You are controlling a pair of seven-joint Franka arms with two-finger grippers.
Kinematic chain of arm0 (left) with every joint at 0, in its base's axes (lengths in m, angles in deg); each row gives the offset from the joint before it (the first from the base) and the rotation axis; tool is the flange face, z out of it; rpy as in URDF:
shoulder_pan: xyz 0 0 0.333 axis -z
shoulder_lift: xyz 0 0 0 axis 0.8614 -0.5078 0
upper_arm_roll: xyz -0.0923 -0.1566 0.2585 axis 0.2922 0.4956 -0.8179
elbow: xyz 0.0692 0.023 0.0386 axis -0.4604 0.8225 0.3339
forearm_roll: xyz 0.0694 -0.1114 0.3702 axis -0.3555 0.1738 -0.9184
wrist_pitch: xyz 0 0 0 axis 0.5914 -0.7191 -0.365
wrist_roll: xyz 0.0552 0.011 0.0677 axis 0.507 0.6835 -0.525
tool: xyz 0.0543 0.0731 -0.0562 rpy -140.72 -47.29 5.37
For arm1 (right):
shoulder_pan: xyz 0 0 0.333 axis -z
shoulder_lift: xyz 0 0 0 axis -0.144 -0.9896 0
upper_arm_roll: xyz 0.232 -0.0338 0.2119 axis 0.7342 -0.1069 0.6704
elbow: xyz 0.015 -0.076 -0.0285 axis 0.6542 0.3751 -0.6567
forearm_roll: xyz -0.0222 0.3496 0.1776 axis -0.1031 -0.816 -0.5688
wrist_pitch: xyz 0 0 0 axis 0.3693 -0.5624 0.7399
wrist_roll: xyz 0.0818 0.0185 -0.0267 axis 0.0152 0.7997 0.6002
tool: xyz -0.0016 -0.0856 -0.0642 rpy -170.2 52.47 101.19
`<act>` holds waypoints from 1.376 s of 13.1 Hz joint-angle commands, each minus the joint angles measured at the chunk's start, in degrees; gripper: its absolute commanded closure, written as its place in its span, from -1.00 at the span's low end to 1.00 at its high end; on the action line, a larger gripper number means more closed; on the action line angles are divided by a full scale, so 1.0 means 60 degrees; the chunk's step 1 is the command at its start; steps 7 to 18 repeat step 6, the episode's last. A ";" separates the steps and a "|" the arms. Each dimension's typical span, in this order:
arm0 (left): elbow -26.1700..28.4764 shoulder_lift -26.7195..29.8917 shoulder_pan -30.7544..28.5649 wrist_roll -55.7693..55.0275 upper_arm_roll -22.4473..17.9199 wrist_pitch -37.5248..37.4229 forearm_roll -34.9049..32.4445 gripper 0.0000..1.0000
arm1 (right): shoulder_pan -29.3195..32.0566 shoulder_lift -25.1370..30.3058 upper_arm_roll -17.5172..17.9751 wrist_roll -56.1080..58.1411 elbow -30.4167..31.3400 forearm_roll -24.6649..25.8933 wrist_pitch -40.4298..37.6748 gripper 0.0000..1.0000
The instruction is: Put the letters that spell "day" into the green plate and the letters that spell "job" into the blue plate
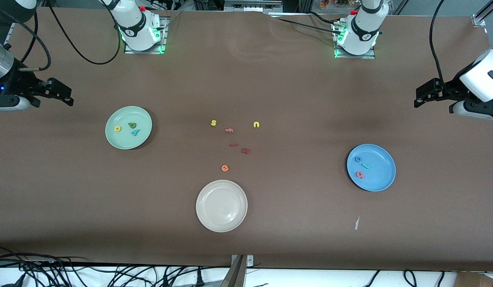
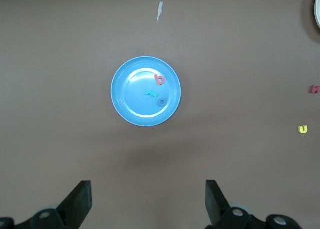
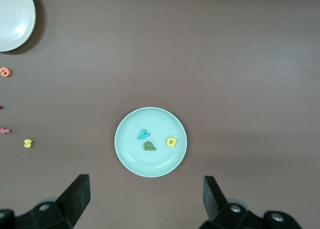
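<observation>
Letters d, a, y [image 1: 128, 128] lie in green plate [image 1: 111, 137]; j, o, b [image 1: 361, 166] in blue plate [image 1: 384, 181]: sorting isn't done. Left gripper [image 1: 418, 97] and right gripper [image 1: 68, 95] wide open, empty, parked high at table ends.

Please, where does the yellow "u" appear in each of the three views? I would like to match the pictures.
Front view: the "u" lies mid-table, farther from the camera than the white plate.
Left wrist view: the "u" shows at the picture's edge, apart from the blue plate.
Right wrist view: not in it.
Shared landmark: the blue plate with three letters, in the front and left wrist views.
</observation>
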 commanded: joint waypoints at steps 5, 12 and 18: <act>-0.0307 -0.0117 -0.0077 0.0055 0.0029 -0.0236 0.0102 -1.00 | 0.0004 -0.0017 -0.0005 0.0139 -0.0261 -0.0172 -0.0291 -1.00; -0.0307 -0.0117 -0.0077 0.0055 0.0029 -0.0236 0.0088 -1.00 | 0.0004 -0.0032 -0.0005 0.0154 -0.0261 -0.0158 -0.0291 -1.00; -0.0307 -0.0117 -0.0077 0.0055 0.0029 -0.0236 0.0088 -1.00 | 0.0004 -0.0032 -0.0005 0.0154 -0.0261 -0.0158 -0.0291 -1.00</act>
